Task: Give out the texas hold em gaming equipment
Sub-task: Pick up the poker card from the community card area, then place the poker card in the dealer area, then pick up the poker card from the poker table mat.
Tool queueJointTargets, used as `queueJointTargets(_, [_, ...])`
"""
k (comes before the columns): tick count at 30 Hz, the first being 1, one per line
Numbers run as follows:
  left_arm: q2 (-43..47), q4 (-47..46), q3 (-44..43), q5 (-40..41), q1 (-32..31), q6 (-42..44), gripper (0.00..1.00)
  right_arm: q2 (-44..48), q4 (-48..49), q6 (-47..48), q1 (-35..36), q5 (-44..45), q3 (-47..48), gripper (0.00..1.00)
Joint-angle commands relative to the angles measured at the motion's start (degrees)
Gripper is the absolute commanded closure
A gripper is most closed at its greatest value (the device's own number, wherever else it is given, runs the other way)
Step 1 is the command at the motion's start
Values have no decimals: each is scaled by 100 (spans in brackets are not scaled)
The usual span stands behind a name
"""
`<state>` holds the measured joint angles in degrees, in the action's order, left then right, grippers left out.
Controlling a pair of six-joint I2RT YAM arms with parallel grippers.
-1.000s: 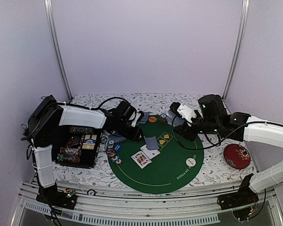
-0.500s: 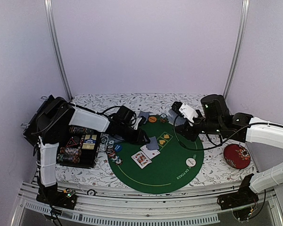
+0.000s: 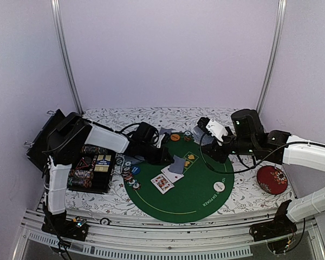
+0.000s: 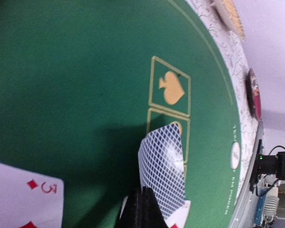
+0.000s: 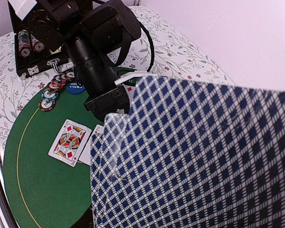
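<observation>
Claw (image 4: 142, 205) of low, outstretched left arm pinches a card (image 4: 161, 171).

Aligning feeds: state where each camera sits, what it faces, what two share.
Top external: above, behind, looking down on the green mat; left arm, right arm show.
Left wrist: low over mat; left gripper pinches a face-down card.
Right wrist: faces the left arm; held cards fill it.
Shared: top and right wrist see the court card.

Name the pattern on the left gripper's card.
The card: blue diamond lattice, best in left wrist view.
</observation>
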<state>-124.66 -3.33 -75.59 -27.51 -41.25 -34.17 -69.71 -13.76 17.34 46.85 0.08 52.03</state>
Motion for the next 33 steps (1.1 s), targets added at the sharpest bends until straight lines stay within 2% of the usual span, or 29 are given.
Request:
queueJointTargets(1, [72, -603, -47, -295, -57, -199, 100, 151, 75, -29, -25, -59, -19, 56])
queueJointTargets(7, [-51, -564, -555, -928, -654, 8, 100, 226, 58, -22, -22, 44, 9, 56])
queueJointTargets(11, [-577, -74, -1147, -1280, -1037, 231, 100, 269, 42, -28, -22, 75, 19, 56])
queueJointTargets(16, [-1099, 643, -1926, -1257, -1288, 565, 98, 273, -4, -38, -20, 89, 51, 56])
queueJointTargets(20, [-976, 1192, -2127, -891, -1298, 966, 63, 278, -21, -30, -26, 99, 64, 56])
queueJointTargets(22, [-780, 1464, -2127, -630, -1247, 1252, 49, 267, -21, -21, -27, 98, 69, 56])
queueJointTargets(26, [-301, 2009, -1866, -189, -889, 1685, 30, 247, -13, -18, -24, 81, 80, 56])
queueJointTargets(29, [226, 2216, -1308, 99, -419, 1862, 19, 248, -21, -12, -26, 79, 74, 56])
queueJointTargets(31, [554, 2282, -1002, 445, -109, 2021, 4, 262, -19, -15, -22, 76, 68, 56])
queueJointTargets(33, [768, 2432, -879, 1036, 121, 2268, 2, 258, -13, -12, -26, 59, 53, 56])
